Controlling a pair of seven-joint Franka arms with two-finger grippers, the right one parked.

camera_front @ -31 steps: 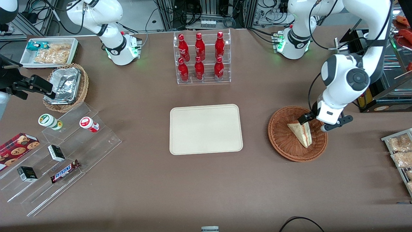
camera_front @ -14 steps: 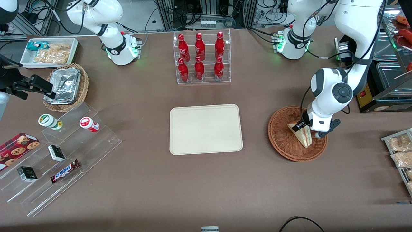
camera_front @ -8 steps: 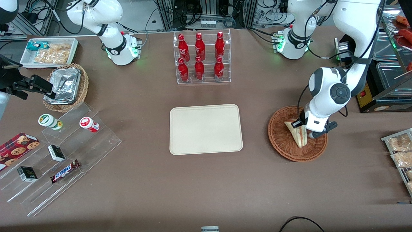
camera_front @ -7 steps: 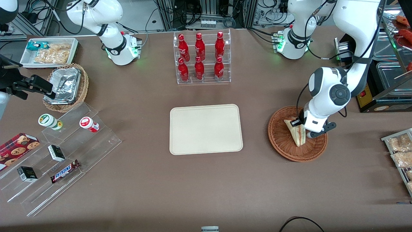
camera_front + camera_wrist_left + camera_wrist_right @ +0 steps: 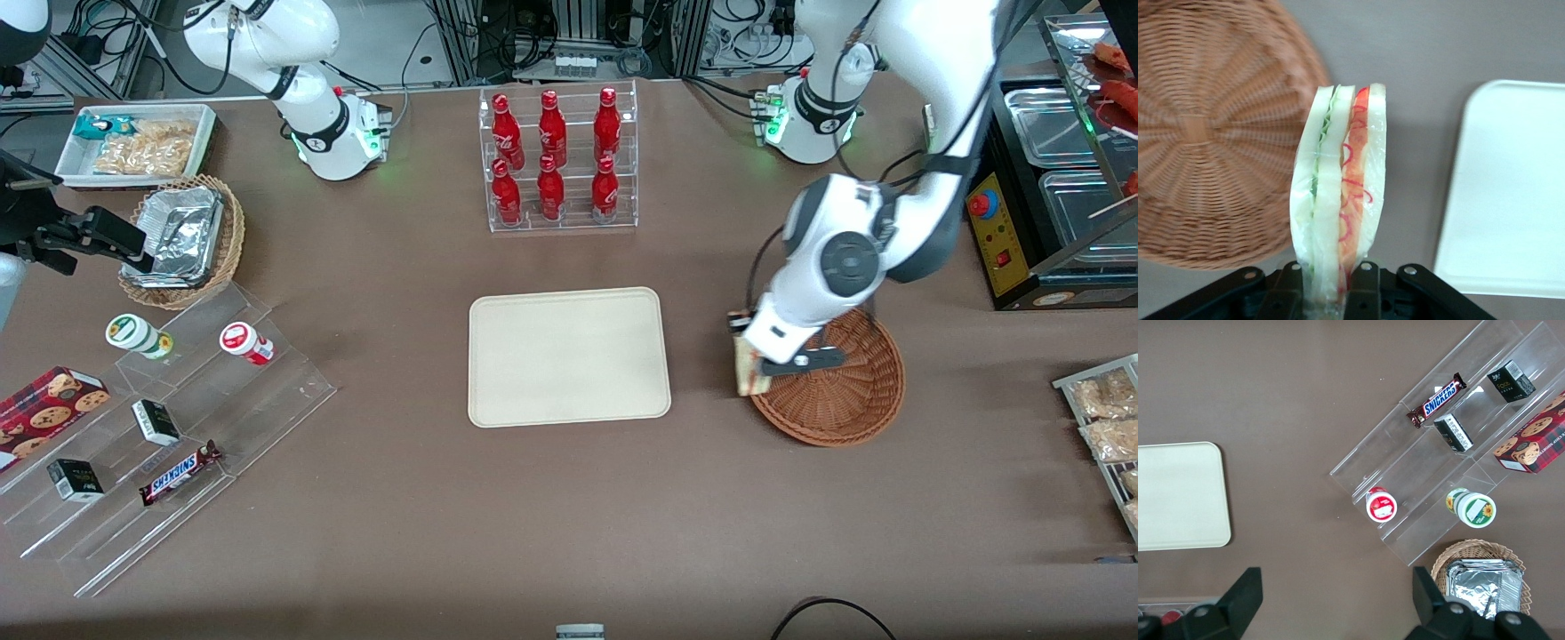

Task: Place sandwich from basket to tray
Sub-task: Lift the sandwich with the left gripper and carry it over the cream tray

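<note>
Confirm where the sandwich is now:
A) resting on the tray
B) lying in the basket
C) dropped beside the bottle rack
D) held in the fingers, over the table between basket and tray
D: the gripper is shut on the sandwich, which hangs over bare table between the basket and the tray.

Looking down on a brown table (image 5: 1305, 400). At nine o'clock, part of a cream tray (image 5: 1178, 495). From one to four o'clock, a clear stepped stand (image 5: 1431, 463) holds a Snickers bar (image 5: 1437, 401), two small dark cartons, a cookie box (image 5: 1533, 443) and two round-lidded cups. At five o'clock, a wicker basket (image 5: 1479, 553) holds foil containers (image 5: 1483, 577)
</note>
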